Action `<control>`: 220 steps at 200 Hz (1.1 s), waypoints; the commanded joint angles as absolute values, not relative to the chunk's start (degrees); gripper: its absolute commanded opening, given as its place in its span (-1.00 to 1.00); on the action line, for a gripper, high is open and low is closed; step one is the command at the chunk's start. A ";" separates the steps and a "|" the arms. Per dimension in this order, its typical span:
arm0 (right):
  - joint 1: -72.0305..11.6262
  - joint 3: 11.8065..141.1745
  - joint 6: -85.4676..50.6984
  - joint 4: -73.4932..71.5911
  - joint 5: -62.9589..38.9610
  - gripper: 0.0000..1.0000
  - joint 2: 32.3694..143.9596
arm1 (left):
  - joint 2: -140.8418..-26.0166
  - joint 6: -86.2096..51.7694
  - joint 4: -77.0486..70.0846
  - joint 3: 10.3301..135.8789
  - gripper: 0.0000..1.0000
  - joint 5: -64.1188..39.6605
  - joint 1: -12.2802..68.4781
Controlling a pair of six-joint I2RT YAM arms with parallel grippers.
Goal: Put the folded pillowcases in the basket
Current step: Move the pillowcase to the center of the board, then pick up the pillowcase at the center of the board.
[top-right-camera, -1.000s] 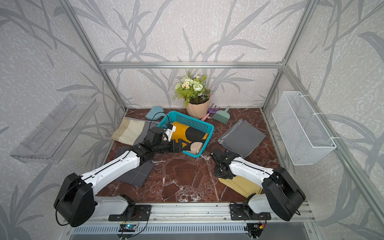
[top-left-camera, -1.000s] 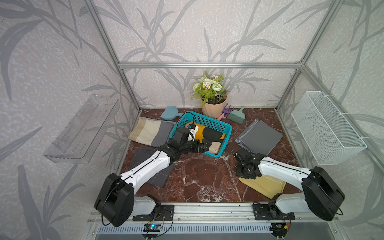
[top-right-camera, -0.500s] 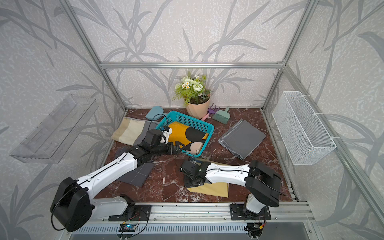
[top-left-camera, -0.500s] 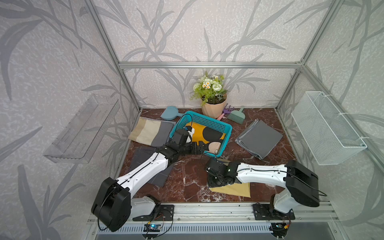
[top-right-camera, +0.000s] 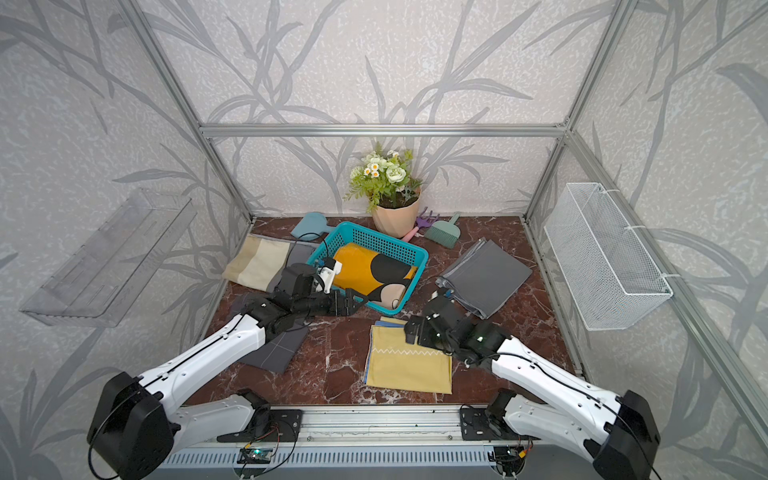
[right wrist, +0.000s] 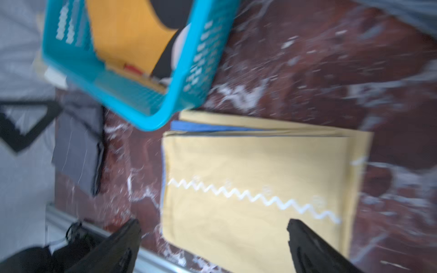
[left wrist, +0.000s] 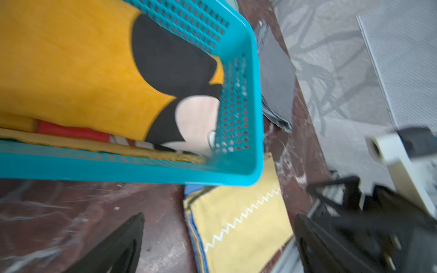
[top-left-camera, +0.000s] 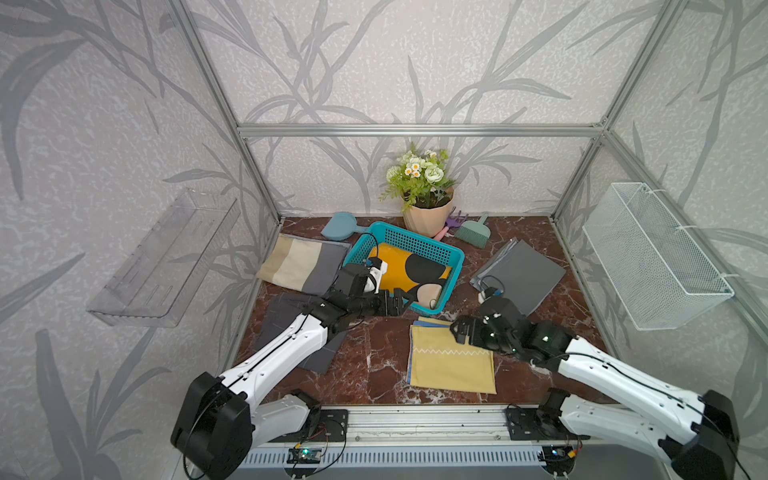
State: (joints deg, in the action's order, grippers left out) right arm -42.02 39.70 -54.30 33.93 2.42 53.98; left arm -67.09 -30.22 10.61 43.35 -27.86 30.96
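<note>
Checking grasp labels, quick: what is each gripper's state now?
Left gripper: open, holding nothing.
Right gripper: open, holding nothing, by the yellow pillowcase.

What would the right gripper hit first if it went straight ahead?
Most likely the pale yellow folded pillowcase with white zigzag stitching lying just ahead of the right gripper, though depth is unclear.

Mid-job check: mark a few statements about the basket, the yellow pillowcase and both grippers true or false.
1. The basket is empty. False: it holds an orange and black pillowcase.
2. The yellow pillowcase lies on the table. True.
3. The right gripper is shut on the yellow pillowcase. False: its jaws stand open over it.
4. The left gripper is open. True.
</note>
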 commanded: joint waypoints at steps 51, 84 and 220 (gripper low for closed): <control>-25.24 32.72 -44.89 40.37 -6.39 0.99 56.43 | -60.97 -38.32 3.52 30.27 1.00 -28.89 40.37; -24.69 31.27 -44.44 37.20 -8.54 0.97 58.27 | -64.22 -38.69 1.72 27.13 1.00 -24.09 42.85; -25.26 23.47 -47.67 23.24 -20.12 0.80 60.88 | -81.38 -39.73 -10.47 26.40 1.00 -26.38 48.47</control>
State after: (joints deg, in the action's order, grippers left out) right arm -24.84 24.25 -46.89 25.21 -18.09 59.46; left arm -78.72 -40.12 -11.64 25.98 -27.35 47.97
